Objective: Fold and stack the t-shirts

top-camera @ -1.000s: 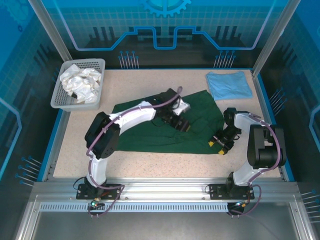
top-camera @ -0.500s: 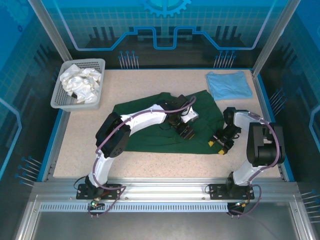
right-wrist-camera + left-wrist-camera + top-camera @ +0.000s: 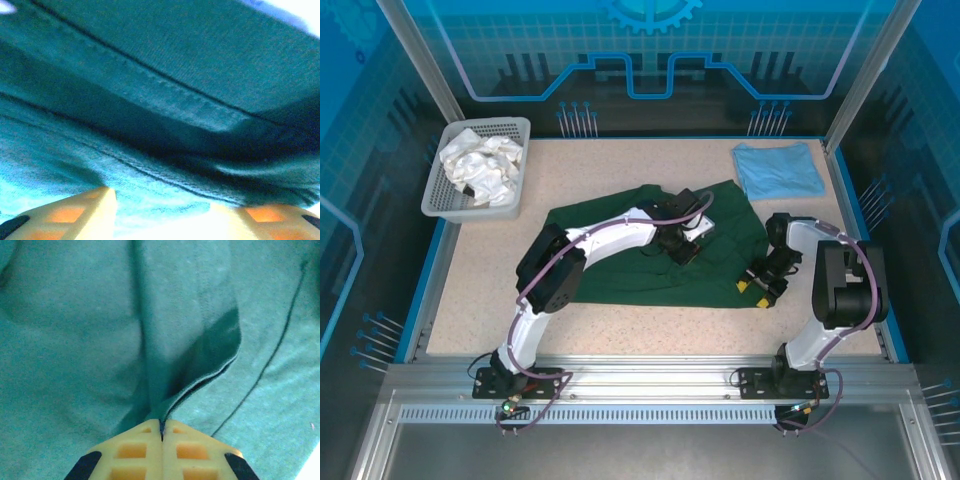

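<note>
The dark green t-shirt (image 3: 640, 275) lies spread and rumpled across the middle of the table. My left gripper (image 3: 682, 250) is down on its centre-right part. In the left wrist view the left gripper (image 3: 161, 429) is shut, pinching a raised fold of the green t-shirt (image 3: 190, 340) with a hem edge beside it. My right gripper (image 3: 757, 285) sits at the shirt's near right corner. In the right wrist view its fingers (image 3: 75, 212) stand apart, with green cloth (image 3: 165, 100) lying across the gap. The light blue t-shirt (image 3: 778, 170) lies folded at the back right.
A white mesh basket (image 3: 440, 208) holding crumpled white cloth (image 3: 480, 165) stands at the back left. Blue rails and the enclosure's posts border the table. Bare tabletop (image 3: 620, 160) runs behind the green shirt and along the near edge.
The left arm came down over the green shirt, then its jaws closed on a fold of cloth. The right arm has stayed put.
</note>
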{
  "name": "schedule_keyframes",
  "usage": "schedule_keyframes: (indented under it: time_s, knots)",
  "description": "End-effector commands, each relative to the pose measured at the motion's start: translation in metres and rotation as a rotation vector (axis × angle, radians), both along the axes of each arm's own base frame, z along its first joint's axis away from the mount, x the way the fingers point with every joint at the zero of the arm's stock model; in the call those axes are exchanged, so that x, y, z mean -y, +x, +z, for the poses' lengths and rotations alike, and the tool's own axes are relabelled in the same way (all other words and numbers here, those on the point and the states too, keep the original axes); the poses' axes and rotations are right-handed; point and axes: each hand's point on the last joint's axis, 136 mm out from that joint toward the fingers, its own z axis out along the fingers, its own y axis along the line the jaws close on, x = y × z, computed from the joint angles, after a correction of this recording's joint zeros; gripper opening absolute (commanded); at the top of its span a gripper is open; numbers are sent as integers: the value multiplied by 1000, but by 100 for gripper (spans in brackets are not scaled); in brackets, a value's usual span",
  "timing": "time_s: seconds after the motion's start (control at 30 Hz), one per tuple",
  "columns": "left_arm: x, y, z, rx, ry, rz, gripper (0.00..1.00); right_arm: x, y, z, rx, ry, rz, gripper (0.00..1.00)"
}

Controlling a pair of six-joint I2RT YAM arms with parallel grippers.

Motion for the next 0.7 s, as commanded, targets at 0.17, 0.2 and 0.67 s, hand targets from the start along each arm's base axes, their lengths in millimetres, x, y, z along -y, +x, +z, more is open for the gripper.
schedule_keyframes:
  time_s: [0.17,0.2,0.67]
  knots:
    - [-46,50,-7,79,43,214,0,8,9,-7,11,-29,1,53]
    - [-51,53,-9,77,53,228,0,8,9,-7,9,-28,3,53]
    - [-118,67,-22,62,247,407,34,12,21,7,43,-49,-13,56]
